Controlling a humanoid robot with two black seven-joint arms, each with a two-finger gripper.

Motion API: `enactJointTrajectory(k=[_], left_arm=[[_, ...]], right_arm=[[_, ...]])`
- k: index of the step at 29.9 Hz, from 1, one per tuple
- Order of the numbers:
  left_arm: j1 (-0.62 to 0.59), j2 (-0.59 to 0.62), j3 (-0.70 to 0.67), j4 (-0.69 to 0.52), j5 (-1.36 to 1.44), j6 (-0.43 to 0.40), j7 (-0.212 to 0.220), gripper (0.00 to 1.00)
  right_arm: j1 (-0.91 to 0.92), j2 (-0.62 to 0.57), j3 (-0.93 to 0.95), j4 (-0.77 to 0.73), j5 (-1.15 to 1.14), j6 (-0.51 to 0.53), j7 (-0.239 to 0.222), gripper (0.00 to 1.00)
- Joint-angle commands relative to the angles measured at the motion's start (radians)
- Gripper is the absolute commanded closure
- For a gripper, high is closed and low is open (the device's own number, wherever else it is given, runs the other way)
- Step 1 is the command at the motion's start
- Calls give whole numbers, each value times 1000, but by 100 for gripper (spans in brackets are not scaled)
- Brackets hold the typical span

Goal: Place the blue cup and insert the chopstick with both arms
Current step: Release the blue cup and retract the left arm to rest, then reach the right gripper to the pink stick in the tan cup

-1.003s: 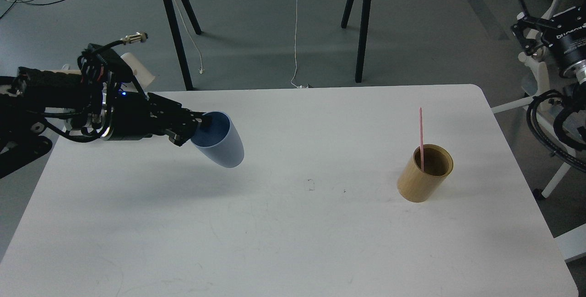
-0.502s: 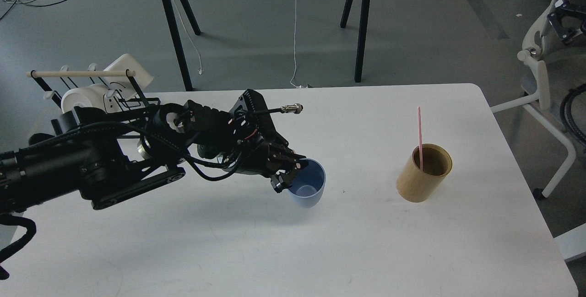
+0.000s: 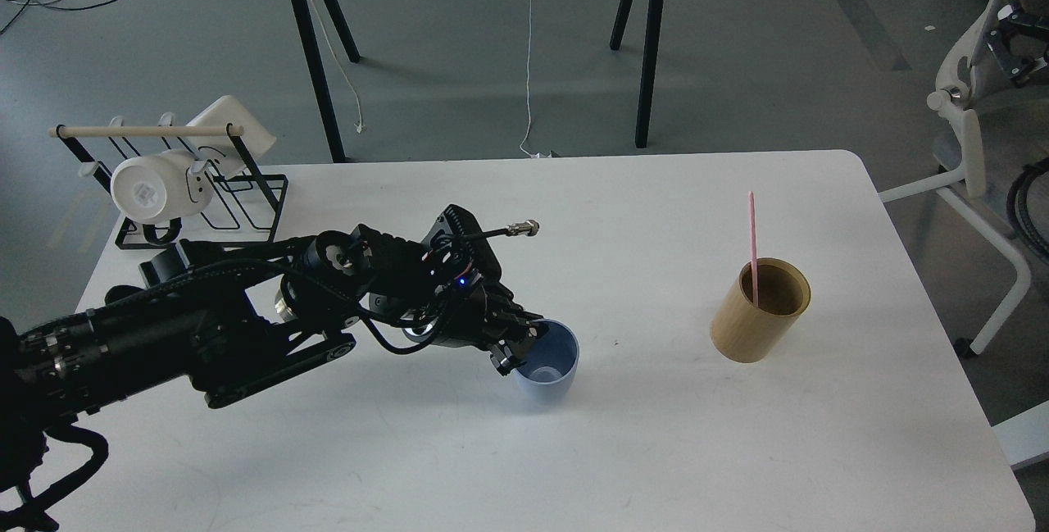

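Now the left tool [image 3: 520,345] pinches the rim of the blue cup [image 3: 547,368], upright on the bench [image 3: 574,450], so the chopstick [image 3: 752,247] can enter it.

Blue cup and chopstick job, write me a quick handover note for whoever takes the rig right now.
Left gripper: shut on the blue cup's rim, one finger inside, one outside. The cup is upright, mouth up, near the middle of the white table; whether its base is fully down cannot be told.
Right gripper: only partly in view.
The chopstick stands in the tan wooden holder, to the cup's right, untouched.
Done: cup brought to its spot.
Left: release the cup and back the left arm away, then have the right arm lift the chopstick out of the holder and drop it into the cup.
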Motion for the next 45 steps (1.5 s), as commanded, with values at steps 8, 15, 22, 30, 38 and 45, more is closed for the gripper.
enactJointTrajectory(k=[8, 15, 22, 30, 38, 45], left_arm=[[8, 19, -74, -12, 0, 0, -15, 7], [10, 116, -333, -10, -281, 0, -37, 2], [0, 151, -571, 214, -753, 0, -190, 1], [7, 113, -631, 395, -1274, 12, -193, 0], [10, 44, -625, 565, -1698, 46, -193, 0], [14, 2, -620, 719, -1971, 0, -180, 0]], right_arm=[[-1, -26, -6, 1, 0, 0, -1, 1], [-4, -120, -50, 99, -46, 0, -3, 1], [-4, -235, -173, 302, -282, -86, -3, 1], [-4, -313, -260, 514, -796, -289, -3, 1], [-19, -424, -394, 715, -1162, -438, 0, 2], [-45, -418, -613, 782, -1544, -625, 3, 2]])
